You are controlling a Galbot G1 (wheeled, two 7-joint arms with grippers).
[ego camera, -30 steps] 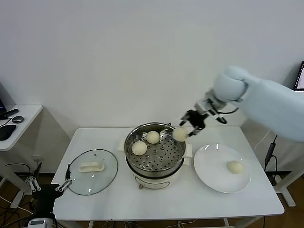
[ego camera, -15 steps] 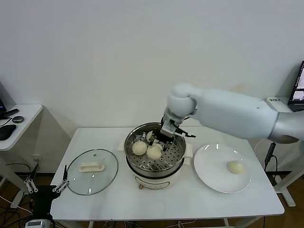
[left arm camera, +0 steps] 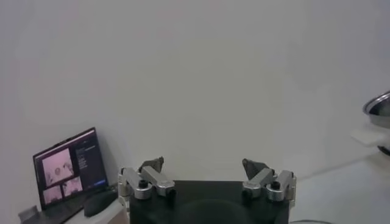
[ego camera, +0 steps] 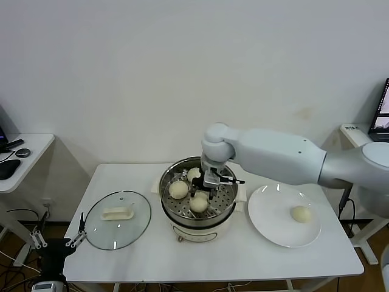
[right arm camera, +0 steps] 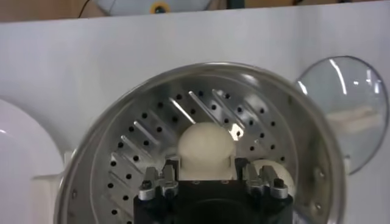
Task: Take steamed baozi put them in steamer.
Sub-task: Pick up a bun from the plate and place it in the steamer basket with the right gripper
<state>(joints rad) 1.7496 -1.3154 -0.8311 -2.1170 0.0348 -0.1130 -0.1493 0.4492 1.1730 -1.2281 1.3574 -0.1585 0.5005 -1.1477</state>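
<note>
— Right gripper (ego camera: 205, 192)?
— Down inside the steamer (ego camera: 168, 201), fingers (right arm camera: 172, 165) either side of a baozi (ego camera: 199, 202) on the perforated tray; gripping or just parted — cannot tell.
— Other baozi?
— Two more in the steamer (ego camera: 179, 190), one left of the gripper, one just behind it; a fourth (ego camera: 300, 213) on the white plate (ego camera: 267, 220), right side of the counter (ego camera: 243, 255).
— Left gripper (left arm camera: 207, 176)?
— Parked off the counter's left, fingers wide open, holding nothing.
— Glass lid (ego camera: 118, 213)?
— Flat on the counter, left of the steamer.
</note>
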